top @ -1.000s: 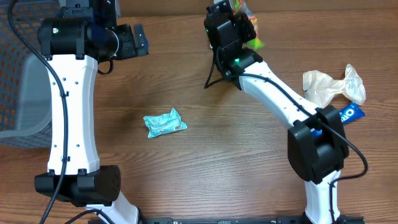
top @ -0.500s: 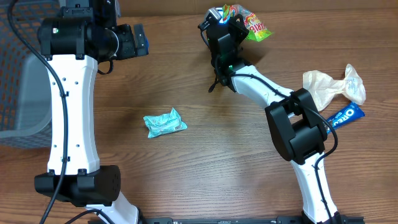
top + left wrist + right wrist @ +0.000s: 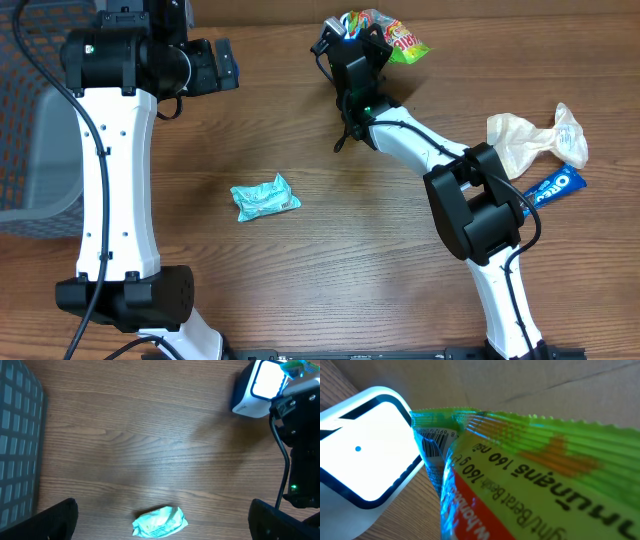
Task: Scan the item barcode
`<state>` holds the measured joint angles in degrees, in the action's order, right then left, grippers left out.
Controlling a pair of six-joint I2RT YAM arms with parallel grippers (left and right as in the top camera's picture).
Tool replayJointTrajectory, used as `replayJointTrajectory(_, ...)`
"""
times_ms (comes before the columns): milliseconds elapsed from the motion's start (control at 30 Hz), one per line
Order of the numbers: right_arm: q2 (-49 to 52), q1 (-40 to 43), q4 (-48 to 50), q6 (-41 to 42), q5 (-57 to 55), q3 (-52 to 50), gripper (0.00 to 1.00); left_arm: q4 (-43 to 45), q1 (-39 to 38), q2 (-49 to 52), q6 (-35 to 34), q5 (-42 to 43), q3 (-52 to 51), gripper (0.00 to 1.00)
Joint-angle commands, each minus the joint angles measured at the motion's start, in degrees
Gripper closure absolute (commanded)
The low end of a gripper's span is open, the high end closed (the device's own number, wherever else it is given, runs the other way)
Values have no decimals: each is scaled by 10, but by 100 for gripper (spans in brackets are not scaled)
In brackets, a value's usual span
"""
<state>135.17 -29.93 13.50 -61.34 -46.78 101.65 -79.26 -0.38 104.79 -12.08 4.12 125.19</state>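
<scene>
candy bag (image 3: 530,475): held up just beside the scanner (image 3: 365,450), barcode (image 3: 434,442) end nearest its lit window | right claw (image 3: 368,35): clamped on the candy bag | left claw (image 3: 226,65): fingers wide apart, empty, left of the scanner | teal packet (image 3: 265,197): on the bench (image 3: 320,290), well apart from the scanner

At the top centre of the frame, the right gripper (image 3: 368,28) is clasping a green candy bag (image 3: 402,40). A teal packet (image 3: 265,197) is lying left of centre. A crumpled beige bag (image 3: 525,138) and a blue Oreo pack (image 3: 555,185) are resting at the right edge.
</scene>
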Motion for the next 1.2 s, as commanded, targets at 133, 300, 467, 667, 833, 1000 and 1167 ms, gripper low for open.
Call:
replayJointTrajectory(133, -3, -2, 28, -3, -3, 12, 96, 2, 0, -10, -8, 3, 2, 0)
replayJointTrajectory(300, -3, -1, 27, -3, 6, 12, 96, 2, 0, -10, -8, 3, 2, 0)
replayJointTrajectory(467, -3, 0, 34, -22, 2, 12, 96, 2, 0, -10, -8, 4, 2, 0)
replayJointTrajectory(667, -3, 0, 159, -54, -8, 12, 96, 2, 0, -10, -8, 3, 2, 0)
replayJointTrajectory(833, -3, 0, 181, -94, 17, 12, 96, 2, 0, -10, -8, 4, 2, 0)
replayJointTrajectory(1000, -3, 2, 149, -91, 17, 12, 96, 2, 0, -10, -8, 4, 2, 0)
replayJointTrajectory(1167, -3, 4, 98, -52, 33, 12, 96, 2, 0, -10, -8, 3, 2, 0)
